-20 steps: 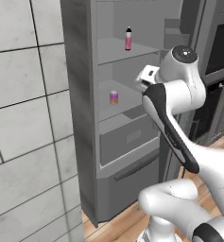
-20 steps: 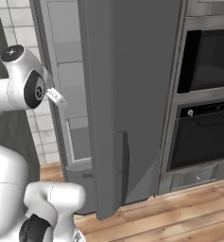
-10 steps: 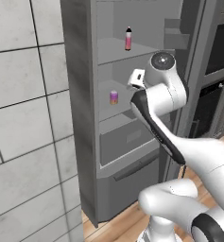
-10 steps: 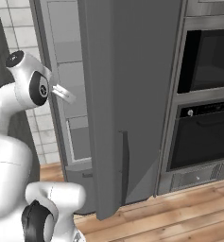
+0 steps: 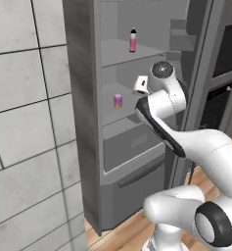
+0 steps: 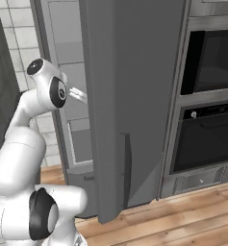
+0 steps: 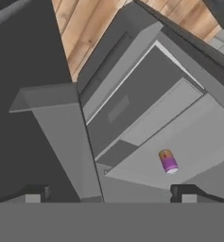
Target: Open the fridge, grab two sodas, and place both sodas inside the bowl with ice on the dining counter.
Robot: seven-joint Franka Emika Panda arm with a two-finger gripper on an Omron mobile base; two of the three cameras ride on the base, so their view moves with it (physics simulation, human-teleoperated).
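Inside the tall matte grey fridge (image 5: 83, 122), whose door stands swung wide, we see the short purple-pink can with a yellowish band (image 5: 118, 101) upright on the middle shelf, and the slim pink bottle with a black cap (image 5: 133, 40) upright on the shelf above it. Both sit around the middle of their shelves, well apart from each other.

Against the frames from a second ago, we note that the white arm has moved only a little: its wrist is still in front of the middle shelf, to the right of the can and slightly higher. The can and bottle have not moved on their shelves.

From the hand camera, the two-finger gripper (image 7: 111, 193) looks down onto the middle shelf, with the can (image 7: 168, 161) lying just above the right fingertip (image 7: 185, 193) and the lower drawer of the fridge beyond. Its jaws are spread to their full width and hold nothing.

Right of the fridge door (image 6: 130, 110), the dark built-in oven stack (image 6: 209, 101) sits over the wooden floor (image 6: 183, 223).
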